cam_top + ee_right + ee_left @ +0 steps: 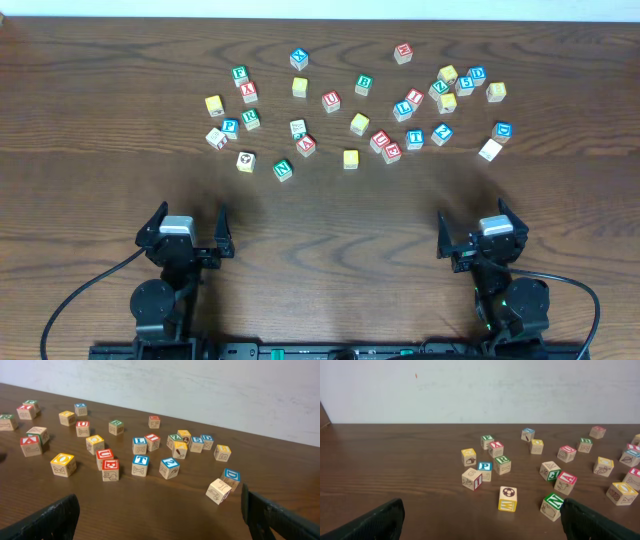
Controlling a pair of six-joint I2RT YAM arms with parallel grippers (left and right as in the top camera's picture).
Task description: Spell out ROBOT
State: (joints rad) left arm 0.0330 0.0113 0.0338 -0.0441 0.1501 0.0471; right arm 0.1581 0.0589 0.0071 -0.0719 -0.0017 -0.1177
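Wooden letter cubes lie scattered across the far half of the table. The green R cube (251, 118) (502, 465) sits in the left cluster. The green B cube (364, 84) (116, 427) is near the middle back. The blue T cube (415, 139) (140, 465) lies right of centre. A yellow O cube (350, 158) (63, 464) sits at the front of the scatter, with another yellow cube (359, 123) (95, 443) behind it. My left gripper (188, 220) (480, 522) and right gripper (474, 222) (160, 517) both stand open and hold nothing, well short of the cubes.
Red-lettered cubes (391, 152) mix in with the others. A green N cube (552, 505) and a yellow W cube (508, 499) lie closest to my left gripper. A tilted pale cube (218, 490) lies nearest my right gripper. A white wall backs the table.
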